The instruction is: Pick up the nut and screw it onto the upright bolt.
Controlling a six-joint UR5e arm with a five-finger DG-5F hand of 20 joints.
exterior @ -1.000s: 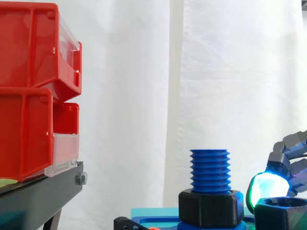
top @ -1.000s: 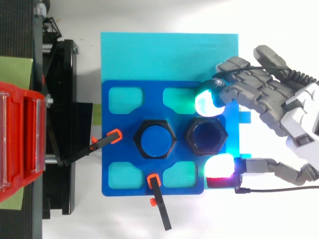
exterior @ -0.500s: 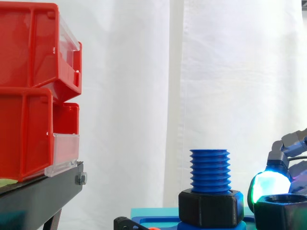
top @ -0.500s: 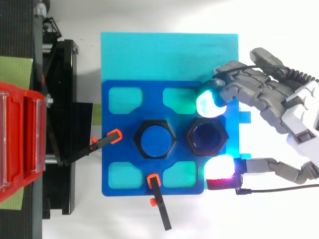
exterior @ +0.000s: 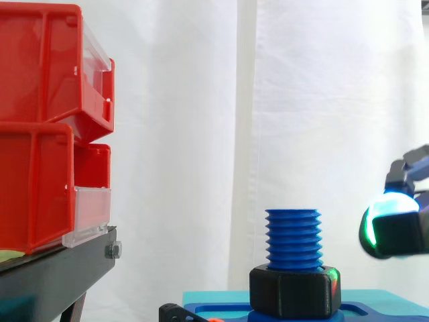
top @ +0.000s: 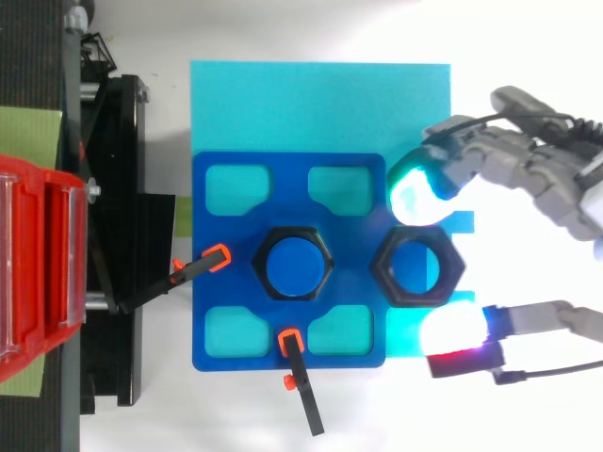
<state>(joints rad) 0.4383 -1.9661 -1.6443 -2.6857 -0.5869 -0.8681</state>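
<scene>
A blue threaded bolt [exterior: 293, 238] stands upright in the middle of the blue plate [top: 221, 282], with a black hexagonal collar [exterior: 293, 292] round its base. From above, the bolt [top: 296, 266] shows as a blue disc in that black hexagon. To its right the black nut [top: 417, 270] hangs in the air over the plate's right edge. My hand [top: 532, 174] is shut on it, with a green-cyan fingertip [top: 415, 193] on its far side and a white-magenta fingertip [top: 455, 331] on its near side. In the side view the nut [exterior: 400, 235] is about level with the bolt's top, right of it.
Red bins [exterior: 47, 127] sit stacked on a black stand [exterior: 57, 268] at the left. The blue plate lies on a cyan mat [top: 320, 104]. Two orange-tipped black clamps [top: 217, 256] [top: 292, 341] hold the plate at its left and front.
The nut has come up off the blue plate between the fingertips and shifted right, away from the bolt. The hand moved up and right with it.
</scene>
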